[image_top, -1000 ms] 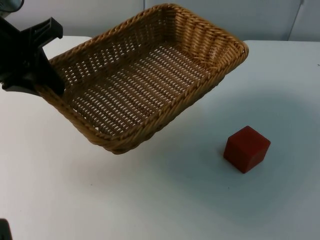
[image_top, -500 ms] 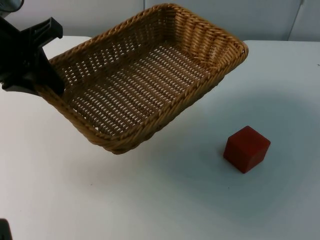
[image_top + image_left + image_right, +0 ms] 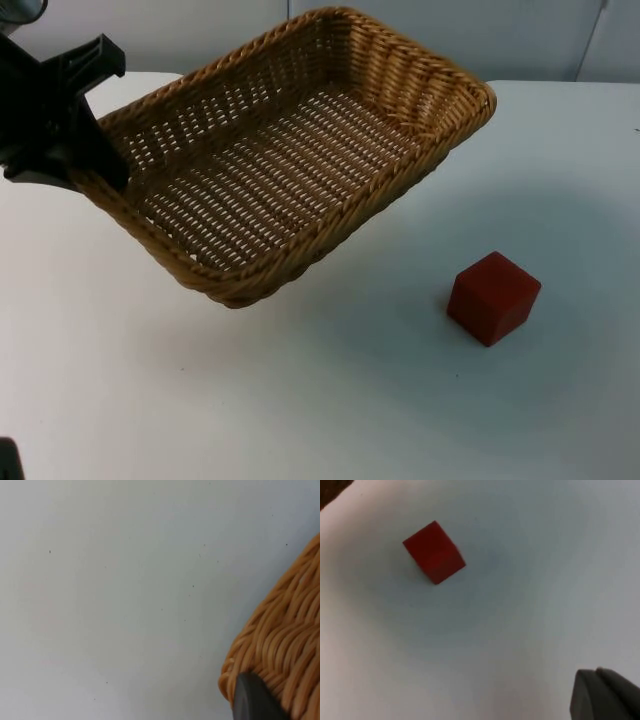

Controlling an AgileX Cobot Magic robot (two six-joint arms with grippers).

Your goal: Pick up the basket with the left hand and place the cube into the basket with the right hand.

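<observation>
Left jaws (image 3: 95, 165) clamped on lifted basket (image 3: 290, 150) rim, cube (image 3: 493, 297) on table well apart, right jaws' state unclear

- No shift of the basket (image 3: 300, 150) relative to the red cube (image 3: 493, 298) is seen since a second ago.
- No movement of the left gripper (image 3: 85, 165) is detected.

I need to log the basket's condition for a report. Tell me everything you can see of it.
The basket is a rectangular tray of woven tan wicker with a braided rim, open-weave walls and floor, and nothing inside. It hangs tilted above the white table, casting a shadow there. The left pincer clamps its rim at one short end; a black fingertip presses on the weave. The red cube sits apart on the table.
</observation>
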